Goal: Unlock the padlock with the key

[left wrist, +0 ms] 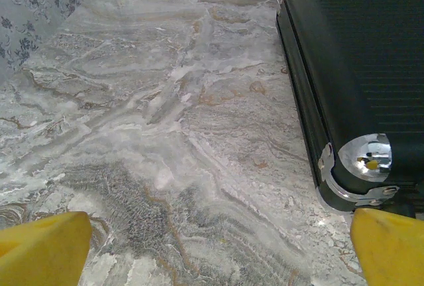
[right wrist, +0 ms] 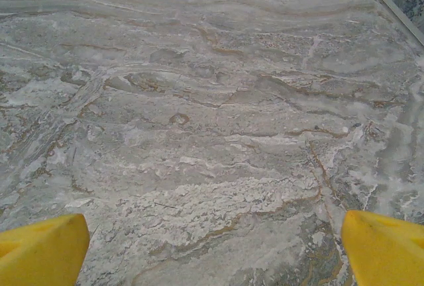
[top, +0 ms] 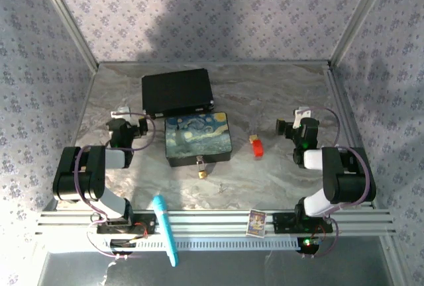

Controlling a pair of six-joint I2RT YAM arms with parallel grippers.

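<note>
On the tabletop (top: pixel 278 180) the key (top: pixel 256 146) lies flat just right of the painted box (top: pixel 197 137), padlock (top: pixel 203 174) at its front latch, both sets of jaws spread wide (nothing held), so a sloppy pinch could skid that thin key away.

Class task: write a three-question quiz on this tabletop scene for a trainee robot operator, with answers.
1. True or false: the key lies to the right of the painted box.
2. The padlock sits at the box's: A) near side, B) far side, C) lid top.
3. Fill in: the left gripper and right gripper both stand ____, holding nothing.
Key: 1 true; 2 A; 3 open.
</note>
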